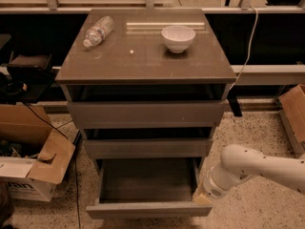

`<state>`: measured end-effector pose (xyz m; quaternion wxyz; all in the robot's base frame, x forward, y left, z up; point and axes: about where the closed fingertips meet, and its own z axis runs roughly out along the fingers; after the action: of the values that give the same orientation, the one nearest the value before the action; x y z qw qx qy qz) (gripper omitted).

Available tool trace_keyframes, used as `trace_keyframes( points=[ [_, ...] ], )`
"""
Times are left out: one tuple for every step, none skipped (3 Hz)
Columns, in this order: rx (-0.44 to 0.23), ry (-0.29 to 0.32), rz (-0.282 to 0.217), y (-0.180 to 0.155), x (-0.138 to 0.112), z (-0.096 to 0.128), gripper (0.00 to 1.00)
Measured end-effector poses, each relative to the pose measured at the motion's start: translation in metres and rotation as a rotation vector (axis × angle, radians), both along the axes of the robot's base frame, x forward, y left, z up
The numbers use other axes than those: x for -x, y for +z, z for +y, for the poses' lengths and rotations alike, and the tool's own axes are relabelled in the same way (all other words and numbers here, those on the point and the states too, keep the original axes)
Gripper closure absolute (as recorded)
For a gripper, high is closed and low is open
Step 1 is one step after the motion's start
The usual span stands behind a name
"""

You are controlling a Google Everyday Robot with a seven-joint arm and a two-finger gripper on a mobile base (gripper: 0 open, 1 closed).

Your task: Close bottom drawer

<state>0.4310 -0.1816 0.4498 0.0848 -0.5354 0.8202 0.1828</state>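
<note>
The bottom drawer [148, 209] is the lowest of three grey-brown drawers and is pulled far out. Its shallow box is empty and its plain flat front faces me. My white arm [259, 168] reaches in from the right, low over the floor. My gripper [202, 197] is at the end of it, right against the right front corner of the bottom drawer, just behind the drawer front. The drawer front hides the tips.
The middle drawer [147, 148] and top drawer [145, 113] stand slightly out. A plastic bottle [96, 31] and a white bowl [178, 37] are on the cabinet top [143, 61]. Cardboard boxes stand at the left [33, 171] and right [293, 111]. A cable [245, 46] hangs at the right.
</note>
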Motion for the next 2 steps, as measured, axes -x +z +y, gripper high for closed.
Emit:
trace_keyframes(
  points=[
    [-0.001, 0.000, 0.001, 0.000, 0.000, 0.000, 1.00],
    [0.015, -0.013, -0.019, -0.011, 0.003, -0.008, 1.00]
  ],
)
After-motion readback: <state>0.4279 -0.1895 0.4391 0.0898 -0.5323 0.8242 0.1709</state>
